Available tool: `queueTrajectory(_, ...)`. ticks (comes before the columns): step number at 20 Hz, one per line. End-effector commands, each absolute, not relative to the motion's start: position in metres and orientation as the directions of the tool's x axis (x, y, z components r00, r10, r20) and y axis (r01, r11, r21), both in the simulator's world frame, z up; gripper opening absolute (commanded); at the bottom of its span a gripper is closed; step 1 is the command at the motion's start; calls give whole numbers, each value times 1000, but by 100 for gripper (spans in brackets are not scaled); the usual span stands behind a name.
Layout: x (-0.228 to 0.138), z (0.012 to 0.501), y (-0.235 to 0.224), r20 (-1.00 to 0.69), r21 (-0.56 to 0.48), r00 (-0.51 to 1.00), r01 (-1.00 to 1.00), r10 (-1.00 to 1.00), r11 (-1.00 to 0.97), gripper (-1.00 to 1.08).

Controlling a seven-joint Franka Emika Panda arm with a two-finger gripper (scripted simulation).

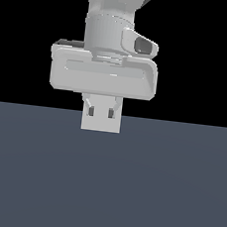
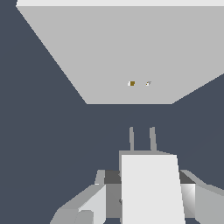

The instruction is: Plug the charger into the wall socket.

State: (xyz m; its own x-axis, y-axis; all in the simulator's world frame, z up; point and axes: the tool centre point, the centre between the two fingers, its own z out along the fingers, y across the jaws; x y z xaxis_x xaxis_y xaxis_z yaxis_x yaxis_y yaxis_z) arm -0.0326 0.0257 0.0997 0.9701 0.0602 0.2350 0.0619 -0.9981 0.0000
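a flat dark slate-blue floor [image 1: 166,191] carries the scene, with the wall socket [image 2: 109,48] panel hanging above it.

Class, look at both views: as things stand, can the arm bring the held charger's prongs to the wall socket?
Probably yes: the tool holds the charger, and nothing shows between its prongs and the wall socket.

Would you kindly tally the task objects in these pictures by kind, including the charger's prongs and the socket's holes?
Charger, held in the gripper: 1
Charger prongs: 2
Wall socket: 1
Socket holes: 2
Total: 6
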Motion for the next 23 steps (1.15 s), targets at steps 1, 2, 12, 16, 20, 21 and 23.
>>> queueTrajectory(1,-30,100,26,235,0,970,62,60,-998,-100)
queueTrajectory(2,-29,100,26,235,0,970,62,60,-998,-100)
queueTrajectory(12,5,100,28,235,0,970,62,60,-998,-100)
queueTrajectory(16,14,100,29,235,0,970,62,60,-998,-100)
queueTrajectory(20,17,100,29,235,0,970,62,60,-998,-100)
queueTrajectory(21,17,100,29,235,0,970,62,60,-998,-100)
queueTrajectory(23,17,100,29,235,0,970,62,60,-998,-100)
